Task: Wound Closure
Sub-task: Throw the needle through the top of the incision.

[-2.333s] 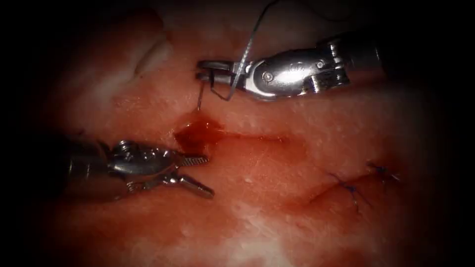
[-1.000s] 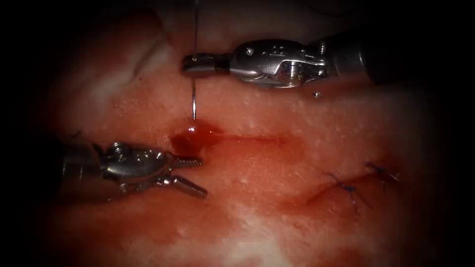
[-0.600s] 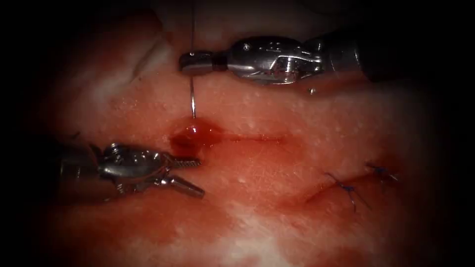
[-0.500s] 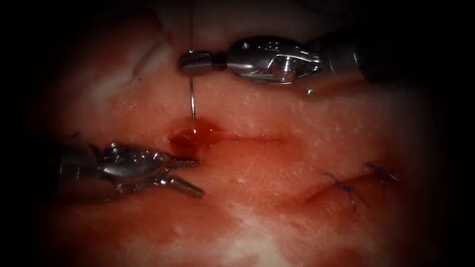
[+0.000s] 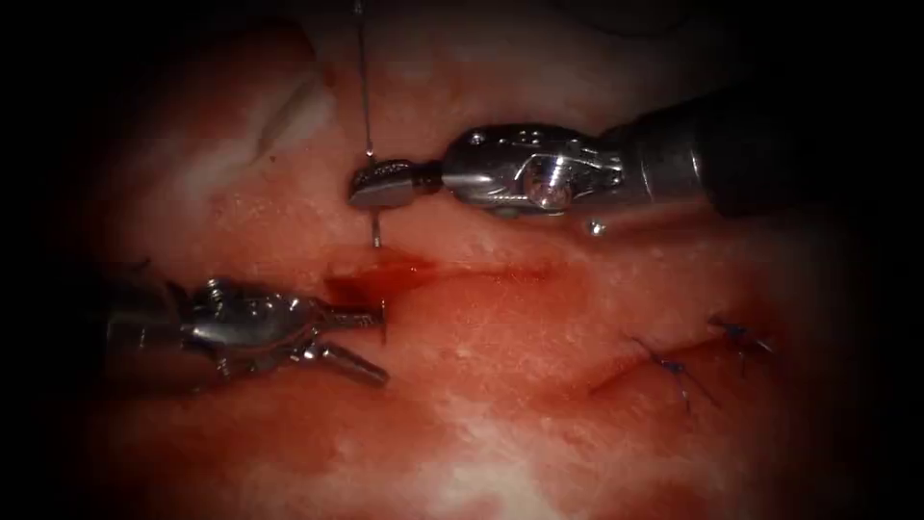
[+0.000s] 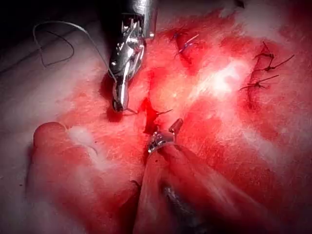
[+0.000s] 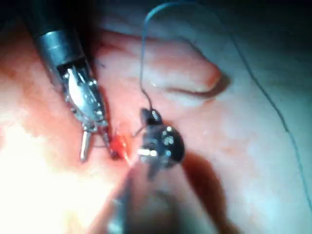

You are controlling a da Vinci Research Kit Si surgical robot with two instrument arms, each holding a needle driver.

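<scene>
Gripping needle [image 5: 374, 231] near swaged end, right gripper [image 5: 380, 185]; tip out through far side of wound; left gripper [image 5: 371, 339] wide, empty.

Around the endoscope view I've got a black, unlit surround [image 5: 58, 77], with no wall or floor I can make out. The light lands from above, brightest on the pale, wet pink tissue [image 5: 481, 472] near me. On the left wrist view, a dull greyish flat surface [image 6: 14, 102] borders it; material, I can't tell.
</scene>
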